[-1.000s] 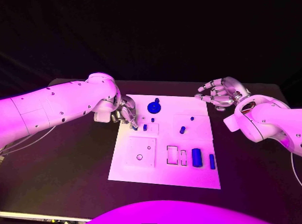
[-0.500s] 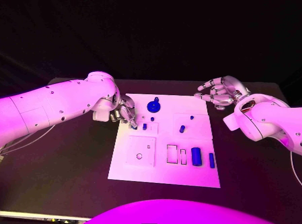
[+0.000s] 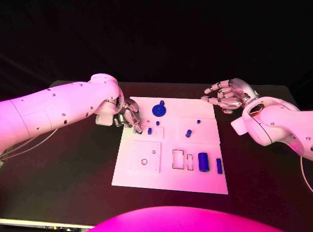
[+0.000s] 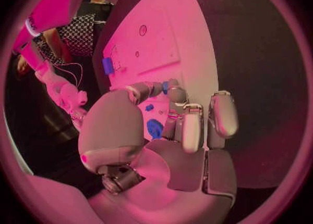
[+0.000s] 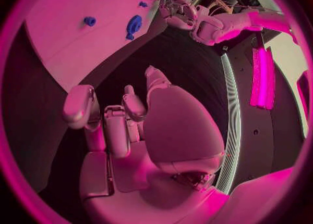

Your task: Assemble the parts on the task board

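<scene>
Left hand (image 3: 130, 117) pinches a small blue part (image 3: 140, 130) at the task board's (image 3: 171, 179) upper-left edge; right hand (image 3: 228, 96) hovers upper right, fingers curled, empty.

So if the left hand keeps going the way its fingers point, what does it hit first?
Most likely the small blue peg on the white board. The left hand points down at the board's far-left part, fingertips right beside that peg. Whether they already touch it is unclear.
</scene>
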You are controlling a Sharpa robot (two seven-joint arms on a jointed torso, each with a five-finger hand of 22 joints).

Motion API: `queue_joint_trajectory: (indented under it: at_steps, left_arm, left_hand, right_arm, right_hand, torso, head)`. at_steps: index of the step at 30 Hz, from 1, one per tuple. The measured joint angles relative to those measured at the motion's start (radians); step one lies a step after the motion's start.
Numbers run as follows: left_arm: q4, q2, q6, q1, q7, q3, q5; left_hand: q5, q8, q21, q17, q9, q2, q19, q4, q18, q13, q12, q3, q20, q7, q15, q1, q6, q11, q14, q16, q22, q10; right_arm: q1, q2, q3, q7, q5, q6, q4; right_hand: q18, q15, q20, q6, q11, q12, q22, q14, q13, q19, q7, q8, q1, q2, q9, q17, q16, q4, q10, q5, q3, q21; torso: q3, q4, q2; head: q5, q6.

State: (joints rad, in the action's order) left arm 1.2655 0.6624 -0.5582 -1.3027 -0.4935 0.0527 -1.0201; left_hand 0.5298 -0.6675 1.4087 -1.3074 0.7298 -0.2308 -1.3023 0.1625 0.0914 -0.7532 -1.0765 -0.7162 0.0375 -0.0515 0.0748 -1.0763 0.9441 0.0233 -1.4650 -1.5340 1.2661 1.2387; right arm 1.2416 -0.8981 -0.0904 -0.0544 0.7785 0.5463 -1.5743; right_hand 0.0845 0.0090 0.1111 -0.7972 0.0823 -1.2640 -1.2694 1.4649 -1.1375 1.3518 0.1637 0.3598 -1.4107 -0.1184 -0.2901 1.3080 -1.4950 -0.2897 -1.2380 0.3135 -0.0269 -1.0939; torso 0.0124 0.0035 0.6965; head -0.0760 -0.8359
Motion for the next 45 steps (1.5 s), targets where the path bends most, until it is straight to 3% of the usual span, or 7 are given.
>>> queue_joint_trajectory:
  at_steps: [25,45]
  left_arm:
    - [-0.048,-0.042,-0.008,-0.007,-0.010,0.006,0.006]
    - [-0.060,-0.049,0.000,-0.007,-0.012,0.009,0.006]
  left_hand:
    - [0.004,-0.004,0.004,0.000,0.001,0.006,-0.004,0.000,0.000,-0.009,-0.004,0.000,-0.004,0.000,0.000,0.002,0.000,-0.001,0.000,0.000,0.005,0.008]
    - [0.005,-0.004,0.004,0.000,0.001,0.006,-0.004,0.000,0.000,-0.008,-0.004,0.000,-0.004,0.000,0.000,0.001,0.000,-0.002,0.000,0.000,0.008,0.009]
  right_arm:
    - [0.000,0.000,0.000,0.000,0.000,0.000,-0.001]
    - [0.000,0.000,0.000,0.000,0.000,0.000,0.000]
  right_hand:
    - [0.000,0.000,0.000,0.000,0.000,0.000,0.000,0.000,0.000,0.000,0.000,0.000,0.000,0.000,0.000,0.000,0.000,0.000,0.000,0.000,0.000,0.000]
    - [0.000,0.000,0.000,0.000,0.000,0.000,0.000,0.000,0.000,0.000,0.000,0.000,0.000,0.000,0.000,0.000,0.000,0.000,0.000,0.000,0.000,0.000]
  torso:
    - [-0.0002,0.0000,0.000]
    - [-0.0001,0.0011,0.000]
  head:
    - [0.003,-0.006]
    - [0.005,-0.010]
